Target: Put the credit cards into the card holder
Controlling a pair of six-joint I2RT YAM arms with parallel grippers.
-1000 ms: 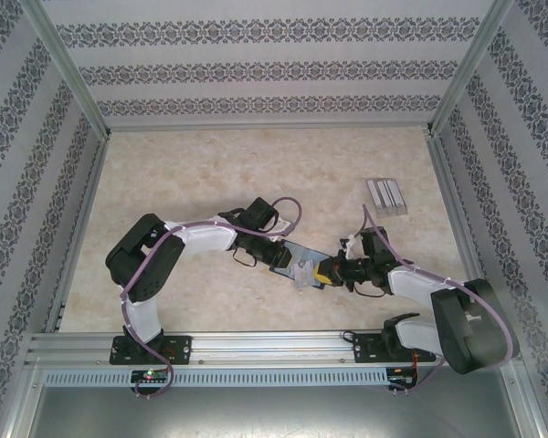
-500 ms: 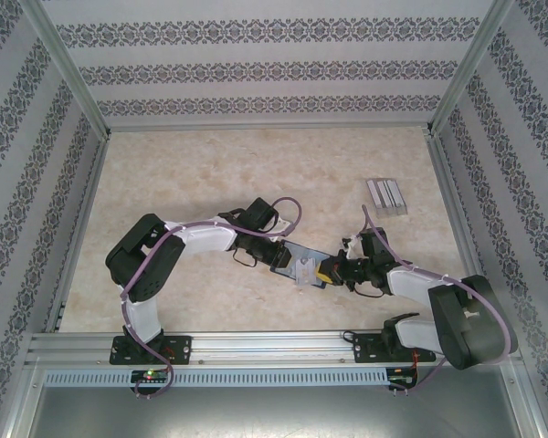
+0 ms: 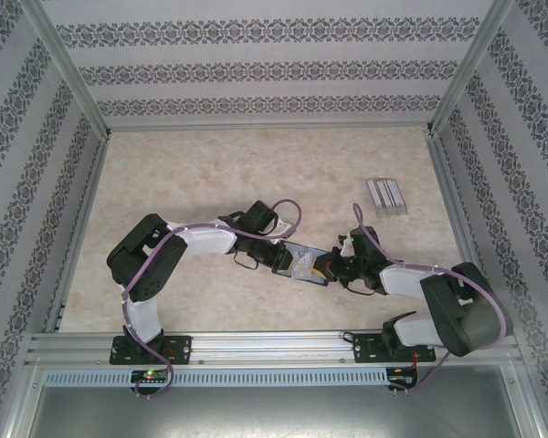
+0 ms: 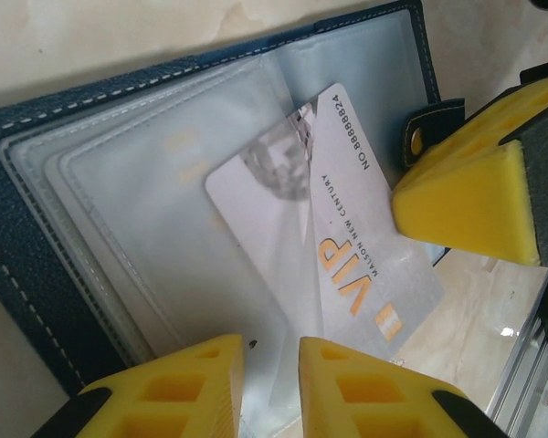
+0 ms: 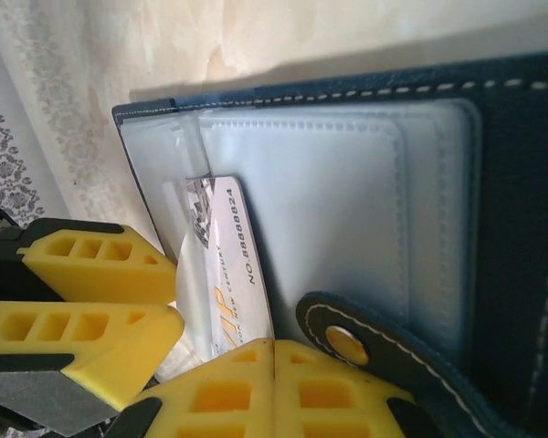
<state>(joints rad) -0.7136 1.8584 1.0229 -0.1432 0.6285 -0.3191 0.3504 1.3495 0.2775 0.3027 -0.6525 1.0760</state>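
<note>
- The card holder (image 4: 36, 274) is being laid open and flat on the table (image 3: 210, 173) between the two arms, so that its clear sleeves (image 4: 164, 210) are being presented upward to both claws.
- A credit card (image 4: 347, 255), pale grey with "VIP" printed on it, is being pushed at its edge by the right gripper (image 5: 272, 351), whose jaws are being pressed fully together.
- The card's far part is being lodged under a sleeve flap. This is judged to be mid-insertion, with the card lying skewed to the pocket.
- The left gripper (image 4: 269, 351) is being held at the sleeve's free edge with only a narrow gap between its fingers, probably to steady the flap so that the pocket mouth is being offered to the card. Whether plastic is actually being gripped cannot be told.
- The clasp tab (image 5: 347, 342) is being left loose beside the right fingers, clear of the pocket.
- A clear slotted rack (image 3: 386, 195) is being left well apart, far right.
</note>
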